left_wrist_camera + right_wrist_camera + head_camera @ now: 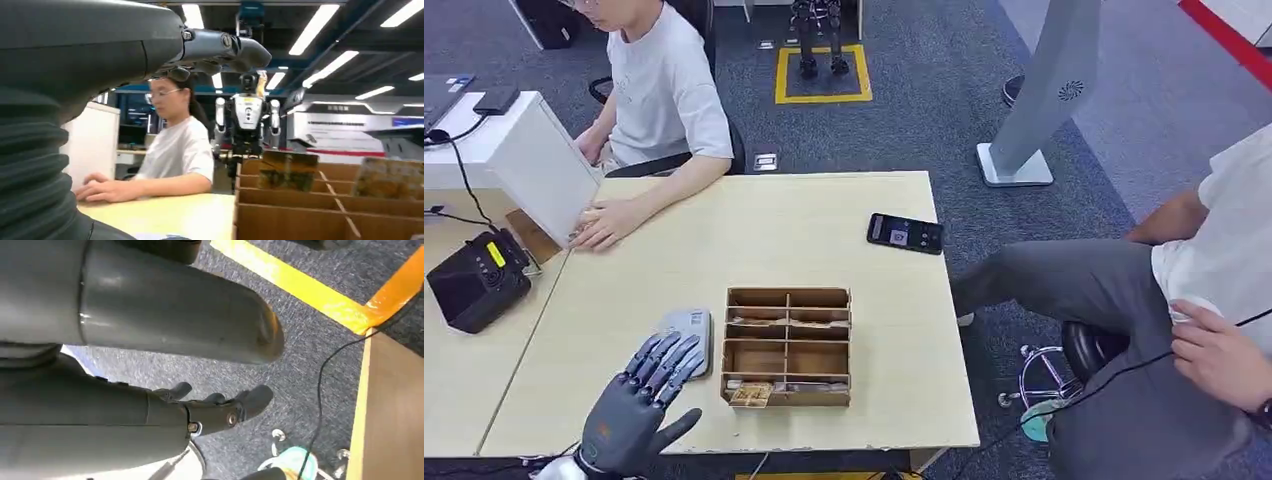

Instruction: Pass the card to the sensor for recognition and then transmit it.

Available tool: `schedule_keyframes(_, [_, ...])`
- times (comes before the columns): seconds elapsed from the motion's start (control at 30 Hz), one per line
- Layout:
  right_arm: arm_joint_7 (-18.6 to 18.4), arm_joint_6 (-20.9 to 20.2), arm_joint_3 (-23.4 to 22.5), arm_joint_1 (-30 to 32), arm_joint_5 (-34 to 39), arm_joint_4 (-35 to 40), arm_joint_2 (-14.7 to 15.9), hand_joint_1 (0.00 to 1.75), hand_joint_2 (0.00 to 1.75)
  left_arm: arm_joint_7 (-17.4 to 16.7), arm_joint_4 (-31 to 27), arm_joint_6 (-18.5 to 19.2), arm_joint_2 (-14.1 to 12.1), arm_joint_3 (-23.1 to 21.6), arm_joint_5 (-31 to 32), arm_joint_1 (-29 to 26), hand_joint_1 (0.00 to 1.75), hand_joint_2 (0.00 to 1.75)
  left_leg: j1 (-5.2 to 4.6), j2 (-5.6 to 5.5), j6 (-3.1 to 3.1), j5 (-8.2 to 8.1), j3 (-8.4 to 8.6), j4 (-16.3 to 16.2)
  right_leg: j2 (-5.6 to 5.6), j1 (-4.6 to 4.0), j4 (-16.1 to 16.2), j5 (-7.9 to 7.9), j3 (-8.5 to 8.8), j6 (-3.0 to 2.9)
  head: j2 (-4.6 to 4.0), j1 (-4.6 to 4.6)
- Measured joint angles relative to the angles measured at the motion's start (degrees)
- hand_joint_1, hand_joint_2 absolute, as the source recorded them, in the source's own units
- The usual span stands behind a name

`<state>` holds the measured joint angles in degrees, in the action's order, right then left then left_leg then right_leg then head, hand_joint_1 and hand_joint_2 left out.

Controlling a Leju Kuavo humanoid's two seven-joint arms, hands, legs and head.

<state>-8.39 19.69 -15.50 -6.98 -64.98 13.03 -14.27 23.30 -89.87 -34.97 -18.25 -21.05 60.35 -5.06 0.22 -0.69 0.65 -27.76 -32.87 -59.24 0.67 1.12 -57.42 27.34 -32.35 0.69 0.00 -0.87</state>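
On the light wooden table (824, 215), as the head view has it, things are lying as follows, left to right; at about 9 o'clock from the table's middle a black device (476, 280) with a yellow label is sitting on the adjoining desk, well apart from the box; at 11 o'clock a person in a white shirt (664, 85) is resting a hand (606, 222) on the tabletop beside a white cabinet (544, 165).

Left hand (646, 400) is hovering at 7 o'clock, fingers spread and apart, holding nothing; its fingertips are reaching over a grey sensor pad (689, 335) lying flat just beside the box's left wall; whether they are touching it I cannot tell.

Cardboard divider box (788, 346) is sitting at 6 o'clock, split into compartments; cards (751, 394) are showing in the nearest left compartment; from the left wrist view cards (289, 171) are standing upright above the box's partitions.

Black phone (904, 233) is lying face up at 2 o'clock, well apart from the box; a second person in grey trousers (1124, 300) is sitting off the table's right edge.

Right hand (220, 410) is hanging over grey carpet, fingers extended, gripping nothing; it is open.
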Motion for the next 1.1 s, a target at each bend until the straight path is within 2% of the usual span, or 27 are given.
schedule_keyframes(0.27, [-0.3, -0.1, 0.3, -0.1, 0.6, 0.1, 0.0, 0.0, 0.0, 0.2, 5.4, 2.0, 2.9, -8.1, 0.5, 6.1, 0.0, 1.75, -0.04, 0.01, 0.01, -0.01, -0.06, 0.0, -0.01, 0.03, 0.0, 0.0, -0.05, 0.0, 0.0, 0.0])
schedule_keyframes(0.37, [-0.5, 0.0, 0.5, -0.1, 0.8, 0.1, 0.0, 0.0, 0.0, 0.1, 6.3, 2.0, 3.4, -9.7, 0.4, 7.2, 0.0, 1.75, -0.03, 0.02, 0.01, -0.01, -0.06, 0.0, 0.03, 0.02, 0.0, 0.0, -0.09, 0.0, 0.0, 0.0])
schedule_keyframes(1.1, [-0.1, 0.1, 0.6, -0.1, 1.4, 0.1, 0.0, 0.0, 0.0, -0.5, 8.2, 2.7, 3.7, -11.7, -1.3, 8.4, 0.0, 1.75, -0.01, 0.03, 0.01, -0.01, -0.08, 0.0, 0.02, 0.0, 0.0, 0.01, -0.11, 0.0, 0.0, -0.02])
